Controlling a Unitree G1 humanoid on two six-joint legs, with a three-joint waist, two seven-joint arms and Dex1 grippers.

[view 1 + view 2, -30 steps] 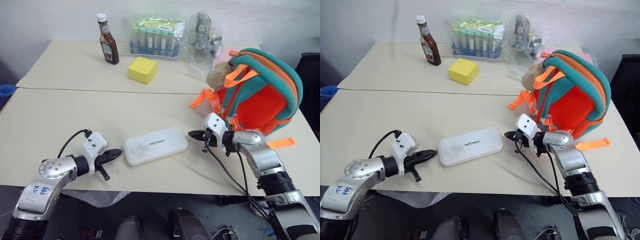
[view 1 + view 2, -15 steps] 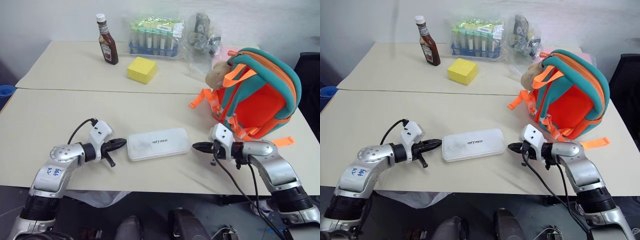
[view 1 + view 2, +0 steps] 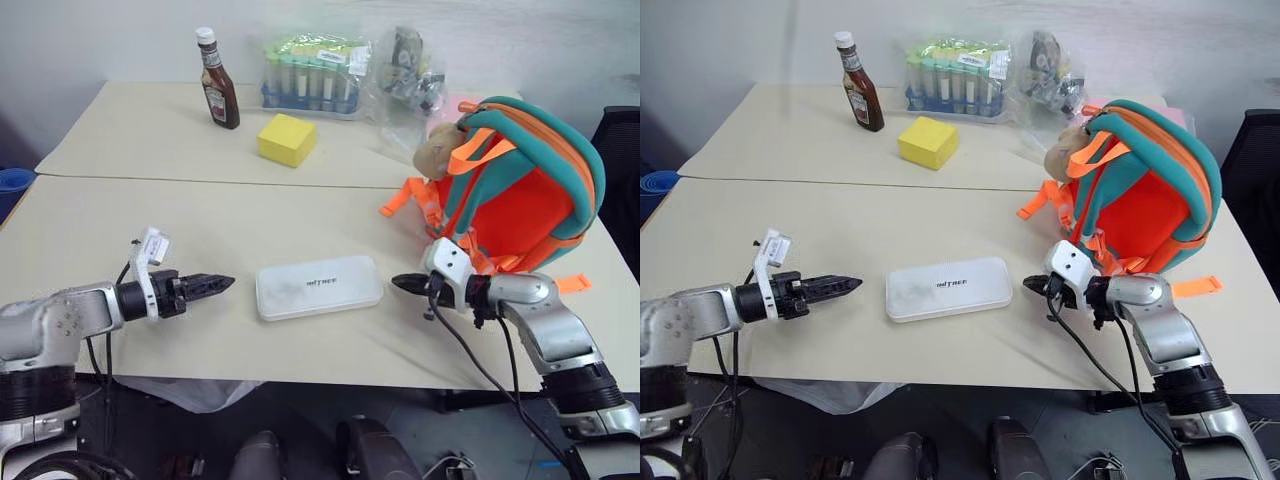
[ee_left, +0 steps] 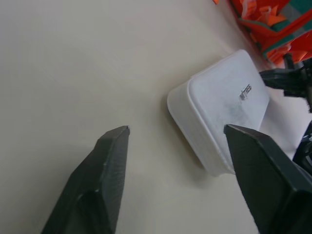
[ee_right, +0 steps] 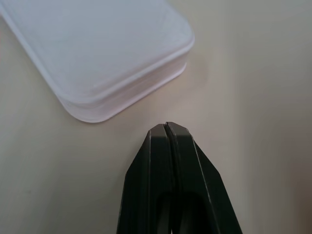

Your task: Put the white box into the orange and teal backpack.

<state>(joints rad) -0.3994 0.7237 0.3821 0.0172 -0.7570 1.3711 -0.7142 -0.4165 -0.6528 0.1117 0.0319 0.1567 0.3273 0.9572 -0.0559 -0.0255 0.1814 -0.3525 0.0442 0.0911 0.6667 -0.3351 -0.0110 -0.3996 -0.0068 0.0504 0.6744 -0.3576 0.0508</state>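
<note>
Risk at this moment is judged to lie mostly in the first contact with the white box [image 3: 319, 286], which lies flat on the bench [image 3: 120, 225] in the lower centre of the frame, untouched and well short of the orange and teal backpack [image 3: 520, 195] standing upright at the right of the frame. The left claw [image 4: 178, 153] is seen spread wide in its wrist view, its two black fingers [image 4: 105, 170] apart and nothing between them, aimed at the box's near end but not yet around it. The right claw [image 3: 400, 283] is held just beside the box's right end with its fingers pressed together, gripping nothing. Because the box is flat, smooth and low on the bench, a pinch taken at one rounded corner could be expected to slip off or to skate the box sideways; a push from the closed right claw could likewise send it spinning rather than steadying it. The box looks shorter than the backpack is wide, but a skewed hold could be expected to jam it against the opening. Whether the backpack's zipper is open cannot be told from these views, and the bag could be tipped over if it is nudged. A yellow sponge block [image 3: 285, 139] and a sauce bottle [image 3: 218, 80] stand well apart in the upper left of the frame and are unlikely to be disturbed.
</note>
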